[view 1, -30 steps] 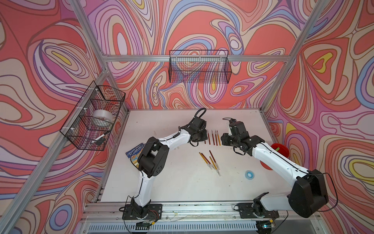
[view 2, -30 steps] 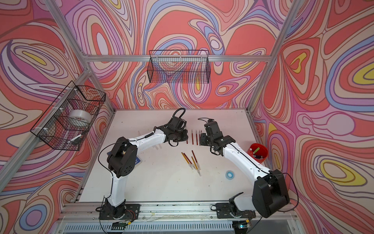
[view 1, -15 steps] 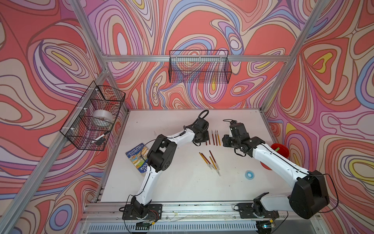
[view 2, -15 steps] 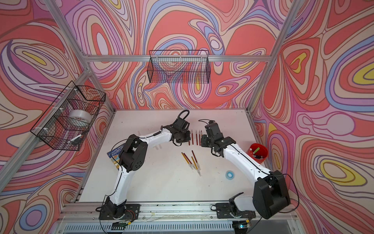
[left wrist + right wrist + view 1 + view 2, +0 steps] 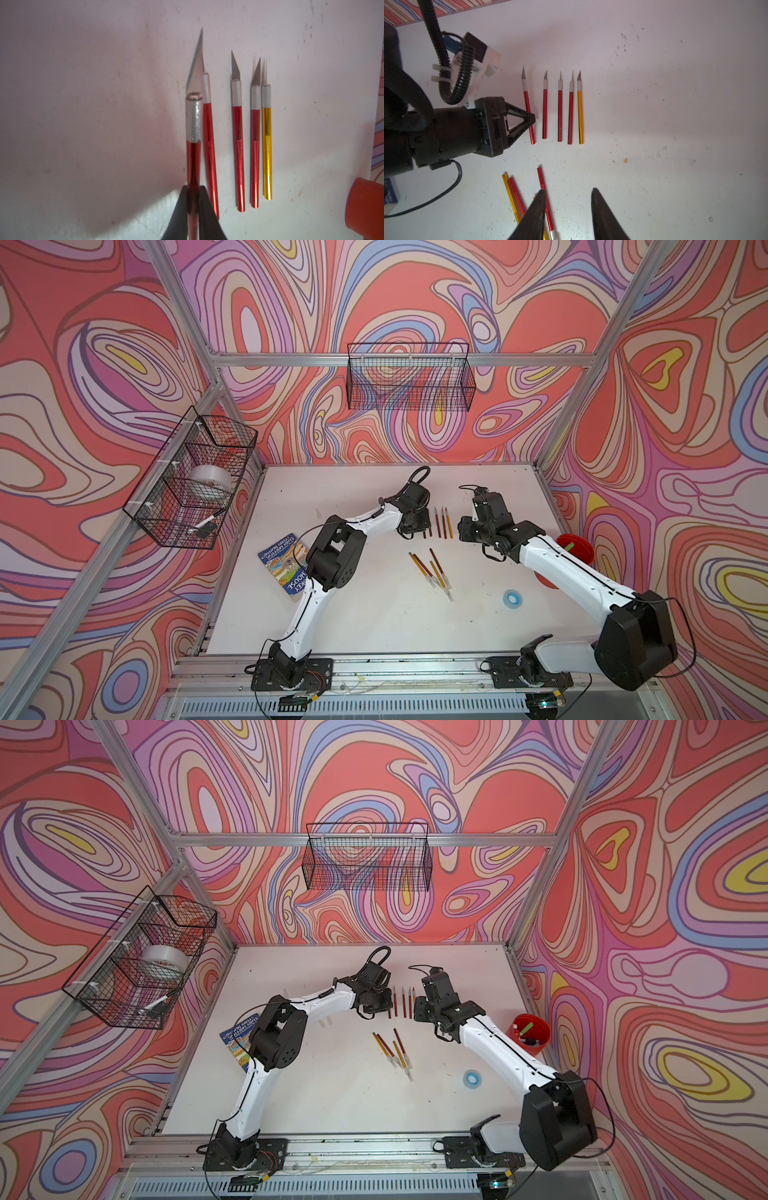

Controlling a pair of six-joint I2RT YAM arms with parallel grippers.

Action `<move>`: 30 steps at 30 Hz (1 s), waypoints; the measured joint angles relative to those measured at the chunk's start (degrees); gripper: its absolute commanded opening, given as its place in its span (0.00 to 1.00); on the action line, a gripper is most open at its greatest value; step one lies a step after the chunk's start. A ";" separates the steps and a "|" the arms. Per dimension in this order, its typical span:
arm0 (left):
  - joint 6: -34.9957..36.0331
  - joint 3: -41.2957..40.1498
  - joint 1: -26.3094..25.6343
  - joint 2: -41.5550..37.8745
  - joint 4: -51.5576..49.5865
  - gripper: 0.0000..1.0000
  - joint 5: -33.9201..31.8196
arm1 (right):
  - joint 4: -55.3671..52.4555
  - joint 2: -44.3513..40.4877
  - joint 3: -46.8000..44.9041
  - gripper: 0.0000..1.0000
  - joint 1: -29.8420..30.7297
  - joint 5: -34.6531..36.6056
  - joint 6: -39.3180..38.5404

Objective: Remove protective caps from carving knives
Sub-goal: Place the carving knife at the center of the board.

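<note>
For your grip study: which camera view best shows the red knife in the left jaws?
Left wrist view: the red knife is large, blade bare, clamped in the left gripper jaws. The right wrist view shows it small; both top views mostly hide it.

A book (image 5: 282,564), a blue tape ring (image 5: 512,598) and a red cup (image 5: 540,1046) sit on the white table (image 5: 374,626).

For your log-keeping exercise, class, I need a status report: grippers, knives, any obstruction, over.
Left gripper shut on a bare-bladed red knife. Right gripper open, empty. Caps still on the loose knives. Next red knife close alongside.
</note>
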 measured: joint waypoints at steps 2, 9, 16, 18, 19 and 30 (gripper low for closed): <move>0.00 0.00 0.00 0.02 0.00 0.12 -0.11 | -0.02 -0.46 -0.17 0.39 0.00 0.07 0.00; 0.00 0.00 0.00 0.22 -0.20 0.14 -0.22 | -0.50 -1.38 -0.31 0.39 -0.11 0.28 0.00; -0.02 0.00 0.00 0.52 -0.85 0.16 -0.61 | -0.96 -1.81 -0.33 0.39 -0.11 0.33 0.04; -0.02 0.00 0.00 0.55 -0.85 0.17 -0.59 | -1.03 -2.16 -0.37 0.39 -0.11 0.44 0.02; -0.02 0.00 0.00 0.55 -0.83 0.18 -0.59 | -1.07 -2.34 -0.37 0.39 -0.11 0.46 0.04; -0.04 0.00 0.07 0.55 -0.79 0.18 -0.59 | -1.31 -3.02 -0.37 0.40 -0.33 0.68 0.02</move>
